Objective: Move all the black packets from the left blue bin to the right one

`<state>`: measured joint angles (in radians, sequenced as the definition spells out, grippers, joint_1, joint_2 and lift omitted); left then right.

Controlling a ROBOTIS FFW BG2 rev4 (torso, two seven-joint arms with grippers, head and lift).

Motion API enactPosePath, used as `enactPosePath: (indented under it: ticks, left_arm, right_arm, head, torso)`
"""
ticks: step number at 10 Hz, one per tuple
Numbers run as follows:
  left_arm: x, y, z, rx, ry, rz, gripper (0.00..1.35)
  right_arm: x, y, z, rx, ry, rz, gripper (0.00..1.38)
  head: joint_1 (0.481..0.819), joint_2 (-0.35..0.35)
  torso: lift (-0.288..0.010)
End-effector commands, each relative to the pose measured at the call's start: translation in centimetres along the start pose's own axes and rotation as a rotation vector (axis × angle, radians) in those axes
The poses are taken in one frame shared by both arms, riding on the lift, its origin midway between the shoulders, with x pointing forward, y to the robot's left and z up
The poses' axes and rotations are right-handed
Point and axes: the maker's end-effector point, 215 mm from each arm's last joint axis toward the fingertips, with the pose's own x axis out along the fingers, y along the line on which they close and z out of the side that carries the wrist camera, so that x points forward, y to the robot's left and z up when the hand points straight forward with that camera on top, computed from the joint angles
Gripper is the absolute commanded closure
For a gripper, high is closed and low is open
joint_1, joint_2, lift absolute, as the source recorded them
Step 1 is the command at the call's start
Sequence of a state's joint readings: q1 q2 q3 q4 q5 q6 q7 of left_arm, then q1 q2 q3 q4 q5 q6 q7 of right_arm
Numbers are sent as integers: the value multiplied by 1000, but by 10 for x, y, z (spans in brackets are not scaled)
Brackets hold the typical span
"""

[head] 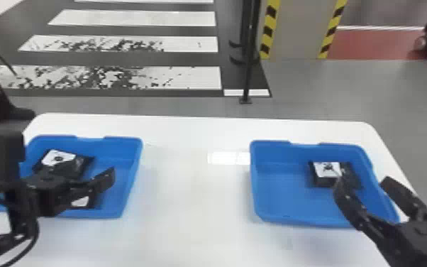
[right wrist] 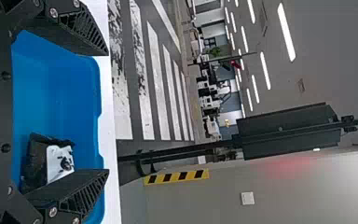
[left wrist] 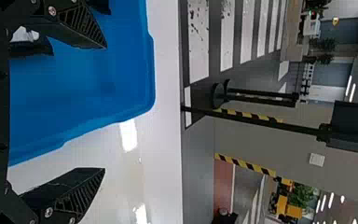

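Head view: left hand [head: 94, 169] and right hand [head: 362, 178] spread open (wide, both).

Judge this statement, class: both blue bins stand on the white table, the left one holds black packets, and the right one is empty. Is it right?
Not quite: the right blue bin is not empty; the head view shows a black packet in it. The left blue bin does hold black packets, and both stand on the white table.

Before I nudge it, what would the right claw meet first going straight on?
Hard to say; the right claw may meet the black packet in the right bin or pass over it, since depth is unclear.
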<state>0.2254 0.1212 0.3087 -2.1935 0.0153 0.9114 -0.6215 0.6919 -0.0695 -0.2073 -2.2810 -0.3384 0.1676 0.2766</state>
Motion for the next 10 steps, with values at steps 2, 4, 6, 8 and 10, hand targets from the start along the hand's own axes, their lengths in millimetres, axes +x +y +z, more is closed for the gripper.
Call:
enactPosePath:
  ticks: [2,4,6,8,10]
  left_arm:
    - [-9,40,-31,-44,91,96,133]
    - [-12,64,-55,-87,196,178,133]
    - [3,81,-59,-107,248,210,133]
    - [0,95,-76,-157,321,256,130]
    - [2,100,-95,-208,406,275,124]
  right_arm:
    - [-19,25,-24,68,50,30,139]
    - [-17,28,-27,83,57,41,140]
    - [-16,30,-31,90,68,49,140]
    - [-15,30,-34,103,74,54,140]
    - [-14,30,-36,107,78,56,142]
  head:
    - [695,71]
    - [695,141]
    - [695,178]
    - [695,198]
    - [695,216]
  torso:
    - [-150]
    - [-150]
    - [-150]
    - [-150]
    - [-150]
